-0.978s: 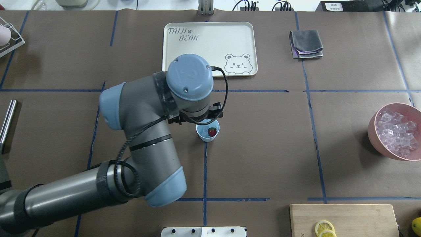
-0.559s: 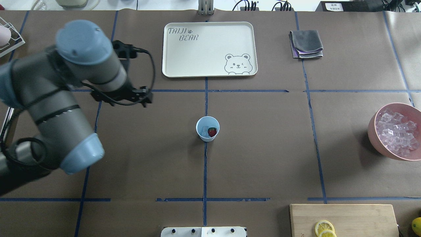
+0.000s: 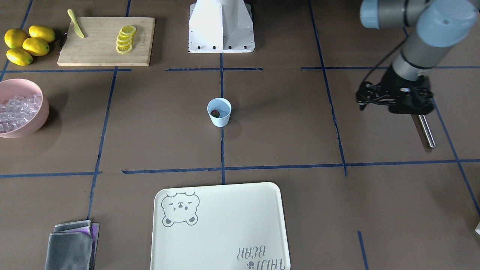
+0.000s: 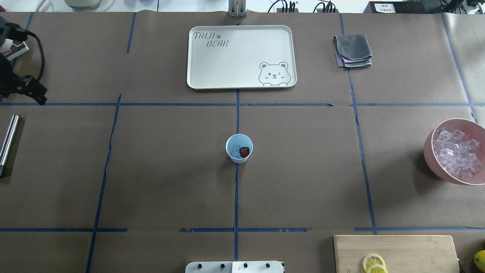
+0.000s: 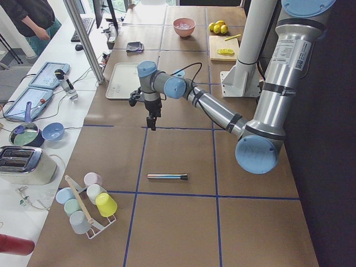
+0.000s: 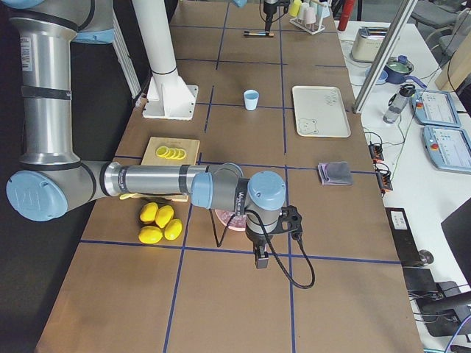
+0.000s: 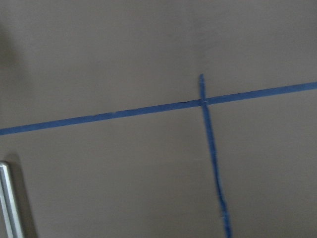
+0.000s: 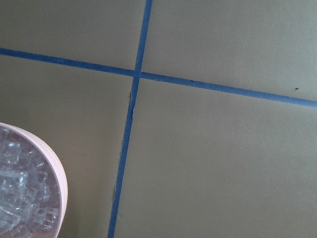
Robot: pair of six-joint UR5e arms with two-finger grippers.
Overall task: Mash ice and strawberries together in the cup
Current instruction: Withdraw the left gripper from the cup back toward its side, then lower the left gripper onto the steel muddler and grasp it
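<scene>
Light-blue tapered plastic cup (image 4: 239,148) upright at table centre, on the centre tape line. Small red strawberry (image 4: 244,152) and clear ice cubes (image 4: 235,151) sit inside it. Open brown paper all round the cup. Nearest neighbour is the cream rectangular bear tray (image 4: 227,64) on the far side, well apart. The left gripper (image 5: 151,122) hangs above the table's far-left edge, just beyond the far end of the steel rod (image 4: 8,140), which lies flat; finger state can't tell. The right gripper (image 6: 260,261) hovers at the right end beside the pink bowl of ice (image 4: 431,157); fingers can't tell either. Wooden cutting board (image 4: 416,250) at near-right edge.
</scene>
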